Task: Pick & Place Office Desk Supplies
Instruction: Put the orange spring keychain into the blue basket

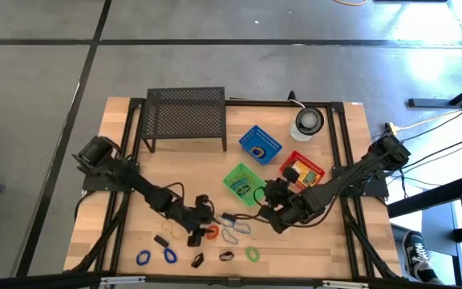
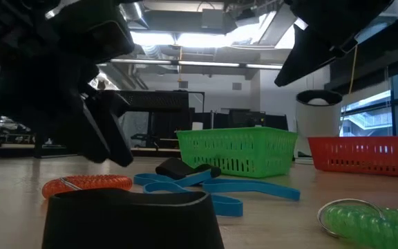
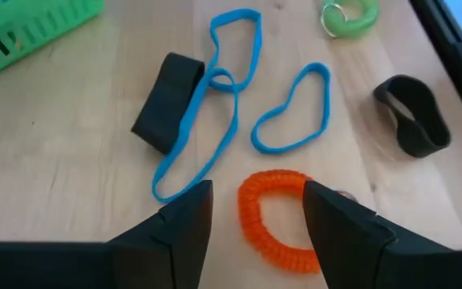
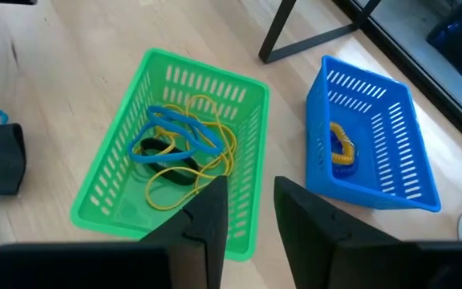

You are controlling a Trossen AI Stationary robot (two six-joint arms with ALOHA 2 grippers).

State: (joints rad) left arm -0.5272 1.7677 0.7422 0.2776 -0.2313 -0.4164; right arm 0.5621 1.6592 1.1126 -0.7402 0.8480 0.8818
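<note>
An orange coil loop (image 3: 275, 218) lies flat on the wooden table; it also shows in the high view (image 1: 212, 232). My left gripper (image 3: 257, 193) is open low over it, one finger on each side, and I see no touch. Blue bands (image 3: 215, 120) and a black band (image 3: 167, 100) lie just beyond. My right gripper (image 4: 251, 209) is open and empty above the near rim of the green basket (image 4: 103, 201), which holds blue, black and yellow bands (image 4: 179, 148). My right gripper also shows in the high view (image 1: 269, 198).
A blue basket (image 1: 260, 144) with a yellow coil and a red basket (image 1: 311, 168) stand right of the green one. A black mesh rack (image 1: 185, 119) and a round white object (image 1: 308, 122) are at the back. Blue loops (image 1: 156, 257), black clips (image 1: 198, 259) and a green coil (image 1: 252, 254) lie near the front edge.
</note>
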